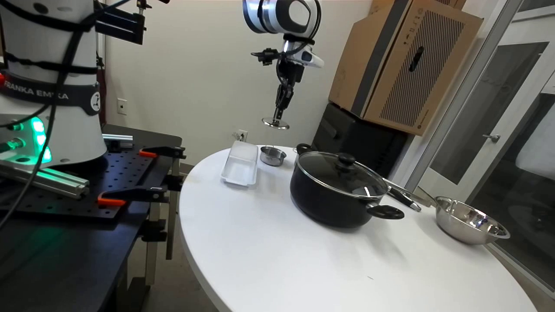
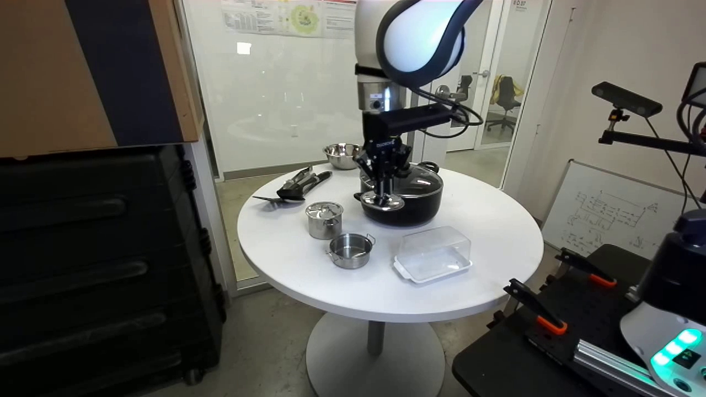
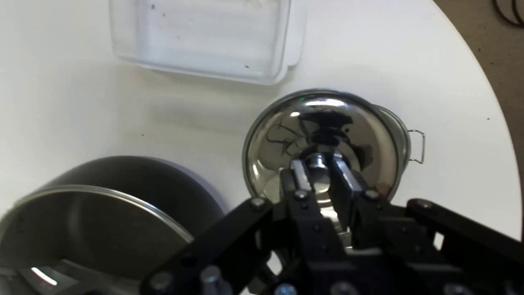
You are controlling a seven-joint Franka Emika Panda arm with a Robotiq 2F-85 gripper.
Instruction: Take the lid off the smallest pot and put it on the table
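My gripper (image 1: 278,113) is shut on the knob of the small silvery lid (image 1: 275,124) and holds it in the air. The lid (image 2: 389,204) hangs roughly level, apart from everything below, in both exterior views. The smallest pot (image 2: 351,259) is a tiny silver pot standing open on the white table (image 2: 496,231). It also shows in an exterior view (image 1: 272,158). In the wrist view the fingertips (image 3: 318,160) sit on either side of the knob. There the lid (image 3: 278,131) covers most of the pot (image 3: 403,139); only its edge and a wire handle show.
A clear plastic box (image 2: 433,259) stands beside the small pot. A large black pot (image 1: 321,199) with a glass lid is close by. A taller lidded silver pot (image 2: 324,225), black-handled utensils (image 2: 300,187) and a steel bowl (image 1: 466,223) also stand on the table.
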